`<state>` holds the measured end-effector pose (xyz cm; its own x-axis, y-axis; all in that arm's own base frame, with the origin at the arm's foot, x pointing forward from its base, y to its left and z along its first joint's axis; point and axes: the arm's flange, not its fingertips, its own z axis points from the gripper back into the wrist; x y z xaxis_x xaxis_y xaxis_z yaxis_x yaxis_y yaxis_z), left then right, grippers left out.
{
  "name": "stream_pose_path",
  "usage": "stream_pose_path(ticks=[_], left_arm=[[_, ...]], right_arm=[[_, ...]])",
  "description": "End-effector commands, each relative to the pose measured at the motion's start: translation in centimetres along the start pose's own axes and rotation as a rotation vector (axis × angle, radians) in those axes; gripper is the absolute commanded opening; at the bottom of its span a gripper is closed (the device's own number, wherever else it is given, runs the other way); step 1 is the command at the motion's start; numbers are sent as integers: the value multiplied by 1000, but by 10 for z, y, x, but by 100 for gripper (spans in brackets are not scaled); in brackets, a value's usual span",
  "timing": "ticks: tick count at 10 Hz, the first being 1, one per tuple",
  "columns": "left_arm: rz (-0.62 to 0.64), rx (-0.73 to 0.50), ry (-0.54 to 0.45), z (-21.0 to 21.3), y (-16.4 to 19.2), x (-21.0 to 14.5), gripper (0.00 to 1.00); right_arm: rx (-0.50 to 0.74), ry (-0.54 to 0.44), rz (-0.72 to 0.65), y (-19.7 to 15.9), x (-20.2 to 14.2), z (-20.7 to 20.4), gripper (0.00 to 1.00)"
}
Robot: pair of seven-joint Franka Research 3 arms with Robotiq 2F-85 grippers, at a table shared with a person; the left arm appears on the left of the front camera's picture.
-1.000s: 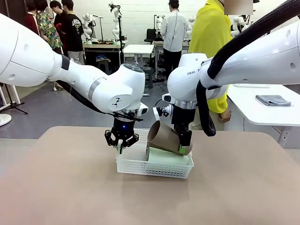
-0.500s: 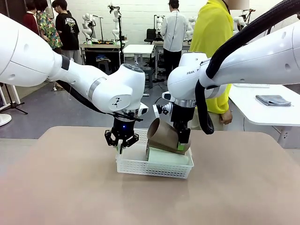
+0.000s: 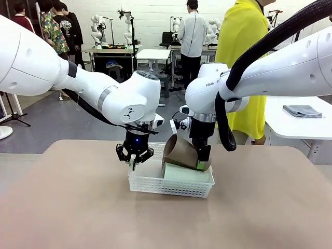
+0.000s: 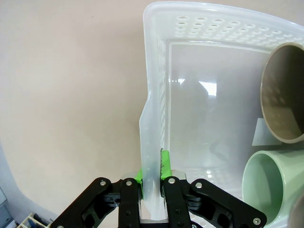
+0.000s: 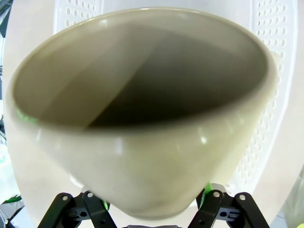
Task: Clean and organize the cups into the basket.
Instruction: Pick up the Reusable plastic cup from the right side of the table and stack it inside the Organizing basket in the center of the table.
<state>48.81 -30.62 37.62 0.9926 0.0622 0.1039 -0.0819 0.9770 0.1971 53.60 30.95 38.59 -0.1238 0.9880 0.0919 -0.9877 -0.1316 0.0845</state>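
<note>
Left gripper [image 4: 152,183] is clamped on the end wall of the white basket [image 3: 155,182], which sits on the table [image 3: 67,207]. Right gripper [image 3: 202,162], beside it over the basket's other end, has its fingers spread around the base of a tilted brown cup [image 3: 180,151]; whether they still press it I cannot tell. Directly below that cup a mint green cup [image 3: 185,174] lies on its side in the basket.

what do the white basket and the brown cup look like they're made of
The basket looks like thin translucent white plastic: light passes through its glossy wall, and the sides carry moulded perforations. The brown cup looks like glazed ceramic or hard plastic: thick rounded rim, smooth surface with small highlights. Which one can't be settled by sight.
</note>
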Motion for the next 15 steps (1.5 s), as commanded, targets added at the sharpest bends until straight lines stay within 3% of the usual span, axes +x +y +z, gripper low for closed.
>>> stream_pose_path(ticks=[1, 7, 8, 11, 13, 15], left_arm=[[-4, 6, 2, -2, 1, -1, 0], [-4, 6, 2, -2, 1, -1, 0], [-4, 6, 2, -2, 1, -1, 0], [-4, 6, 2, -2, 1, -1, 0], [-4, 6, 2, -2, 1, -1, 0], [-4, 6, 2, -2, 1, -1, 0]], right_arm=[[-6, 12, 33, -3, 1, 4, 99], [-42, -65, 36, 7, -13, 28, 100], [-68, -122, 24, 16, -31, 45, 100], [-184, -391, -66, 87, -142, 120, 100], [-223, -474, -139, 130, -201, 141, 100], [-184, -510, -209, 157, -248, 142, 100]])
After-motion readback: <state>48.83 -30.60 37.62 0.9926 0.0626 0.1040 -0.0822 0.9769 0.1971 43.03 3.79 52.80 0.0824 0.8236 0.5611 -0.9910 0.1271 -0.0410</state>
